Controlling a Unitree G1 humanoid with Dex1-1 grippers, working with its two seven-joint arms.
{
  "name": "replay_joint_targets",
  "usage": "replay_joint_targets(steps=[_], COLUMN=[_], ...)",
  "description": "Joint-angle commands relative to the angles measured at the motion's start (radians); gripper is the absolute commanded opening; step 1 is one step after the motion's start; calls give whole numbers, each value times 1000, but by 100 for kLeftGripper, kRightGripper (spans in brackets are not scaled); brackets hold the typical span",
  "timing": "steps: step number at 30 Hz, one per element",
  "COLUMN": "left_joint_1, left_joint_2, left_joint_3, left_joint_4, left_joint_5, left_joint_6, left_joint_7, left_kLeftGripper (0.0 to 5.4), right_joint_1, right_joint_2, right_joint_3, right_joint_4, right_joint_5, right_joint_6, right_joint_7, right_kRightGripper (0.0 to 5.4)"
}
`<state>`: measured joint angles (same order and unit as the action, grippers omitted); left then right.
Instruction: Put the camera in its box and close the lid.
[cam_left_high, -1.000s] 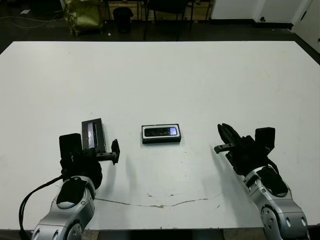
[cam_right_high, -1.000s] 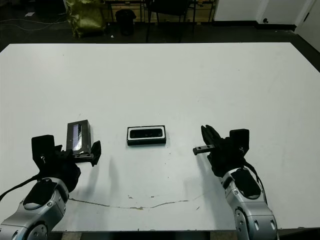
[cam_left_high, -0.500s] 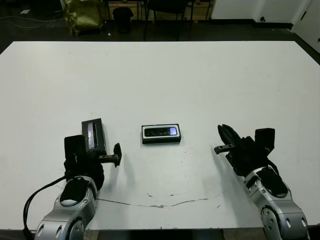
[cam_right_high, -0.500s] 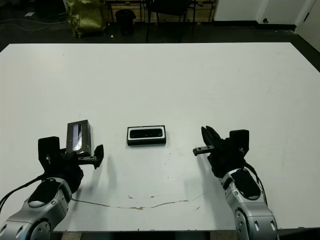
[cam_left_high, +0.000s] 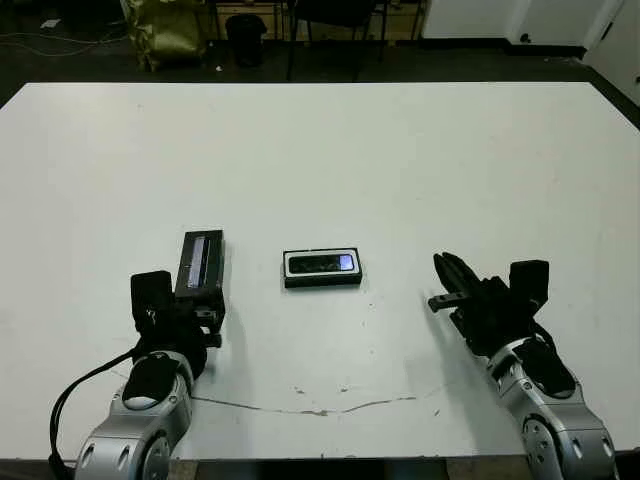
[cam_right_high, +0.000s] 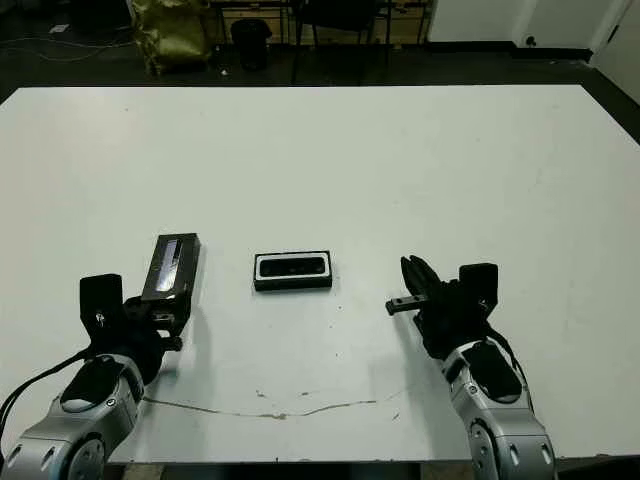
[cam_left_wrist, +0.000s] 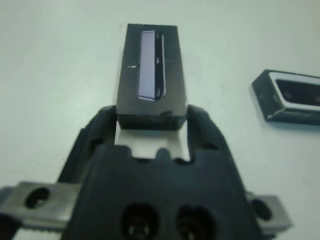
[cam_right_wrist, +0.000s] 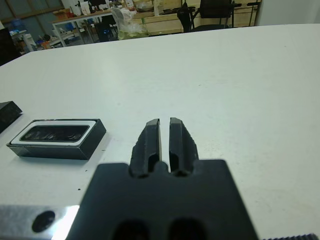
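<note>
Lid (cam_left_wrist: 151, 70) sat clamped at its near end between your left gripper (cam_left_wrist: 152, 125) fingers, stretching toward twelve o'clock. Your box (cam_left_high: 322, 268), camera (cam_left_high: 322, 264) inside, lay at the gripper's two o'clock, apart. Your right gripper (cam_right_wrist: 164, 140), fingers together and empty, rested at the box's four o'clock.

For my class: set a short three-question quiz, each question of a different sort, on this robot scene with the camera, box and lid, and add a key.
1. True or false: the camera already lies inside the box.
2. Multiple choice: what does the left gripper hold between its fingers? A) the box B) the lid C) nothing
3. Fill in: the right gripper has its fingers ____ and holds nothing.

Key: 1 true; 2 B; 3 shut.
</note>
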<state>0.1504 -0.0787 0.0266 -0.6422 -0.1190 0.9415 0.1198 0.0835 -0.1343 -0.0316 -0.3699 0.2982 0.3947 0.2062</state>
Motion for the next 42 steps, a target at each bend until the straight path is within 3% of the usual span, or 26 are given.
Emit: replay_joint_targets(steps=[1, 8, 10, 19, 23, 28, 37, 42], left_joint_1=[10, -2, -3, 17, 43, 60, 92, 142], left_joint_2=[4, -22, -41, -35, -16, 30, 110, 138], left_joint_3=[3, 47, 66, 110, 115, 93, 54, -3], left_joint_4=[30, 91, 116, 205, 237, 265, 286, 241], left_joint_5=[16, -6, -11, -44, -50, -13, 1, 47], left_joint_6=[16, -10, -42, -190, -296, -402, -510, -585], left_joint_7=[10, 13, 24, -24, -68, -97, -184, -202], left_kLeftGripper=[307, 481, 485, 275, 209, 190, 190, 190], right_joint_1=[10, 9, 9, 12, 14, 16, 18, 17], right_joint_2=[-3, -1, -4, 4, 9, 11, 3, 15], right_joint_3=[-3, -5, -6, -7, -10, -11, 1, -4], right_joint_4=[-9, 7, 9, -2, 12, -11, -4, 9], right_joint_5=[-2, 6, 4, 11, 14, 18, -7, 6], right_joint_6=[33, 16, 12, 30, 20, 56, 31, 27], right_joint_7=[-14, 0, 3, -7, 2, -12, -6, 1], right_kRightGripper=[0, 0, 0, 0, 0, 0, 0, 0])
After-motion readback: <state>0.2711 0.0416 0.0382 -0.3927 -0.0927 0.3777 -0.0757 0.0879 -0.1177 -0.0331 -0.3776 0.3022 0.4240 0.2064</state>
